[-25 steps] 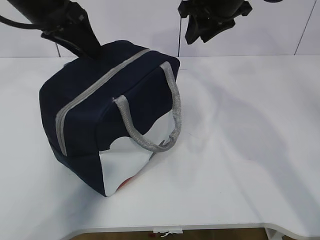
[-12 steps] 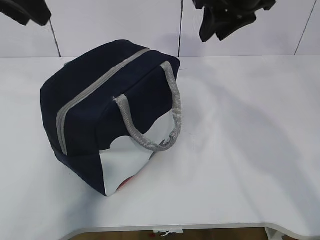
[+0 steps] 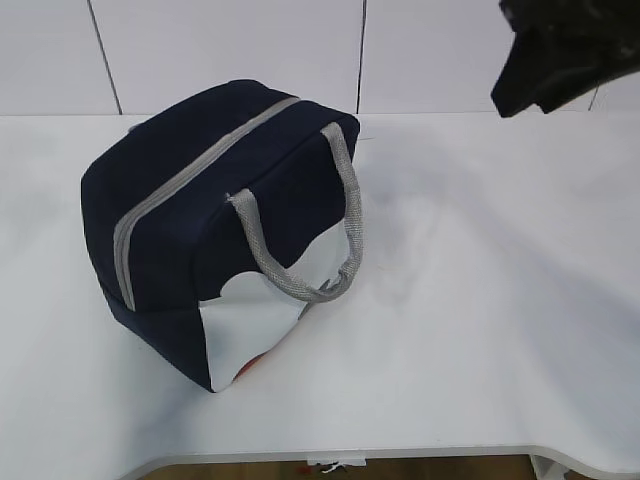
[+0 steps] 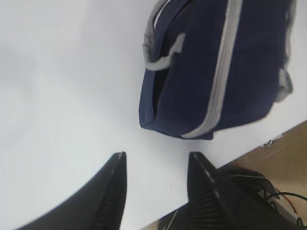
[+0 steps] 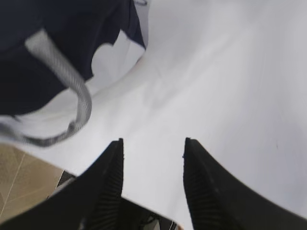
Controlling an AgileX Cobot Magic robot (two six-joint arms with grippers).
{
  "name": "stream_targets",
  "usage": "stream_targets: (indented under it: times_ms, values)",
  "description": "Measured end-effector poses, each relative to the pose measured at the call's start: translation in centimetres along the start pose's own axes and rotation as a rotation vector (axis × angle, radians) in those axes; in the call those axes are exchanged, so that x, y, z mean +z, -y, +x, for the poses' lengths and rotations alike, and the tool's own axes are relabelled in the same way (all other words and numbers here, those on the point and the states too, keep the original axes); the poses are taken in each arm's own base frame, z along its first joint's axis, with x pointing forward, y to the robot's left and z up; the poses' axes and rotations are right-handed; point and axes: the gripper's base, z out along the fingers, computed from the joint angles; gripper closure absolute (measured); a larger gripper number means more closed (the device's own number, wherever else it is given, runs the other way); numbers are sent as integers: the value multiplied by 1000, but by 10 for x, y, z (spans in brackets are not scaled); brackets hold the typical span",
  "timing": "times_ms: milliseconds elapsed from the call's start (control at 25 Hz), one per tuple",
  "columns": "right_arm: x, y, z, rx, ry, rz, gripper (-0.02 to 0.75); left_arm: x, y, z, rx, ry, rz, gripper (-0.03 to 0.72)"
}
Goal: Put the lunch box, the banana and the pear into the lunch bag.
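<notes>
The zipped lunch bag (image 3: 220,235) sits left of centre on the table (image 3: 480,300), zipper running diagonally, well below-left of the right gripper (image 5: 152,148) at upper right; both it and the left gripper (image 4: 154,163) are spread, empty.

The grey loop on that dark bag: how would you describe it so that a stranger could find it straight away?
On the white table stands one navy lunch bag. On its near side a ribbed grey handle droops over a white corner panel. Unlike the flat grey zipper on top, it hangs free.
</notes>
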Motion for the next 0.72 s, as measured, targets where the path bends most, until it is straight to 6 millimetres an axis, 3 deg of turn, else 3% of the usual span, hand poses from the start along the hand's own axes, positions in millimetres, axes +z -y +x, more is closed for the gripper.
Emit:
stream_targets:
  times_ms: [400, 520, 720]
  values:
    - [-49, -11, 89, -9, 45, 2, 394, -85, 20, 73, 42, 254, -25, 370]
    - [-65, -14, 113, -21, 88, 3, 394, -102, 24, 95, 52, 315, -30, 371]
    - [-96, -21, 151, -45, 202, 7, 394, -108, 29, 126, 58, 357, -30, 371]
